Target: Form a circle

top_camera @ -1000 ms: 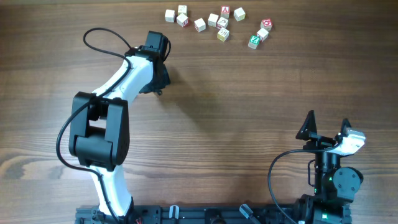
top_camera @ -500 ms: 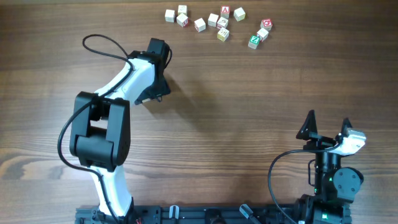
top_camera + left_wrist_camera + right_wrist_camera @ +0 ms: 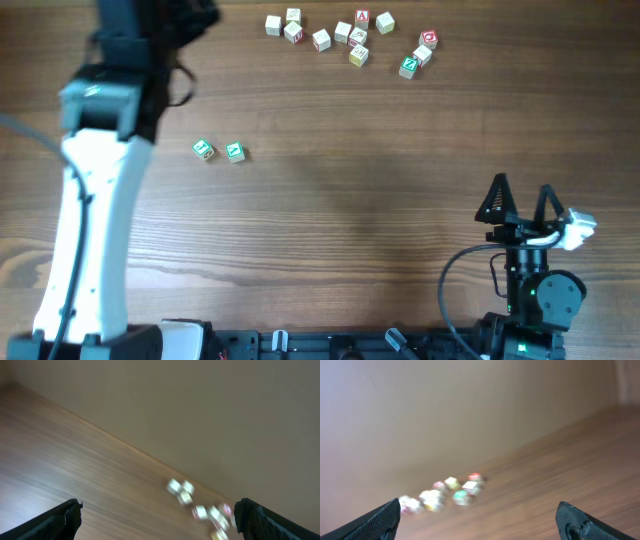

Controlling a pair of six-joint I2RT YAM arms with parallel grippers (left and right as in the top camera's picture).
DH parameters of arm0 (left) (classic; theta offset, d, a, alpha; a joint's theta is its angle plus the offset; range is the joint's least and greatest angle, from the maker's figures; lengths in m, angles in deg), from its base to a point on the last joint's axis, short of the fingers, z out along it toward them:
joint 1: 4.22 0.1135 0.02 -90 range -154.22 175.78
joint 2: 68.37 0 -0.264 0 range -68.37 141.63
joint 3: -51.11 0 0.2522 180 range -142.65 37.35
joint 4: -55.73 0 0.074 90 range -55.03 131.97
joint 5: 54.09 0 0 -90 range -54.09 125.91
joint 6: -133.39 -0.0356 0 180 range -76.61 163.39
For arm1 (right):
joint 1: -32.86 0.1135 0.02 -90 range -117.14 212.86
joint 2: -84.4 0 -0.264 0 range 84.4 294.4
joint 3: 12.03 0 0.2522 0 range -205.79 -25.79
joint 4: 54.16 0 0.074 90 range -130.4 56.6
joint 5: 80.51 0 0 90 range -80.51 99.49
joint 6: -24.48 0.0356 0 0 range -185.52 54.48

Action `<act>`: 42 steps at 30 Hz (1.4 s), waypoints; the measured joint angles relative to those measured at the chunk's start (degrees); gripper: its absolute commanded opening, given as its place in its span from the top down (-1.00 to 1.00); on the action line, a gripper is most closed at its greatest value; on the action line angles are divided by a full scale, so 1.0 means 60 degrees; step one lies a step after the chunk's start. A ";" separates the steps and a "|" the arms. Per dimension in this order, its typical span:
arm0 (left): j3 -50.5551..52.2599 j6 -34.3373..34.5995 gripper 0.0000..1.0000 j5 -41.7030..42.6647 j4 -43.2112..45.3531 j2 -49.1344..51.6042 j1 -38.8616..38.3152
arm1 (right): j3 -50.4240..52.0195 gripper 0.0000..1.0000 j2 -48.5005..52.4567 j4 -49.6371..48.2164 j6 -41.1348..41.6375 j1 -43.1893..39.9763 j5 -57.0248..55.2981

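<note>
Two small pale cubes with green faces (image 3: 204, 150) (image 3: 235, 152) lie side by side, a small gap between them, on the wooden table left of centre; they are what shows of the circle. My left arm (image 3: 95, 170) rises high along the left side, well clear of them. In the left wrist view my left gripper (image 3: 160, 520) is open with nothing between its fingers, and the picture is blurred. My right gripper (image 3: 521, 192) stands open and empty at the near right, seen also in the right wrist view (image 3: 480, 522).
Several loose letter cubes (image 3: 350, 40) lie scattered along the far edge of the table, red, green and yellow marked. They show blurred in the left wrist view (image 3: 200, 505) and the right wrist view (image 3: 445, 495). A plain wall stands behind the table.
My left gripper has opened and its arm has swung up and to the left, uncovering the two green-faced cubes where it stood. The right arm has barely shifted.
</note>
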 measured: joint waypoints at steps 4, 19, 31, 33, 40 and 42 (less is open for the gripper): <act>0.0000 0.0044 -1.00 -0.0004 -0.0372 -0.0240 0.1333 | 0.0000 -0.99 0.0044 -0.2215 0.2062 0.0000 0.0656; 0.0000 0.0339 -1.00 0.0000 -0.0885 -0.0240 0.1989 | -0.5909 -0.92 0.8699 -0.1308 0.0823 0.0138 0.3042; 0.0004 0.0368 -1.00 0.0000 -0.2113 -0.0240 0.1989 | -1.5908 -0.99 1.8163 0.4273 -0.1792 0.3792 0.1774; 0.0004 0.0368 -1.00 0.0004 -0.2135 -0.0240 0.1989 | -1.6415 -0.99 1.9245 0.3687 -0.2033 0.4269 0.1421; 0.0004 0.0368 -1.00 0.0004 -0.2106 -0.0240 0.1989 | -1.6564 -0.98 2.2440 0.1129 -0.2299 0.5202 -0.0280; 0.0004 0.0368 -1.00 0.0004 -0.2113 -0.0240 0.1989 | -1.6564 -0.94 2.2822 0.0521 -0.2335 0.5300 -0.0521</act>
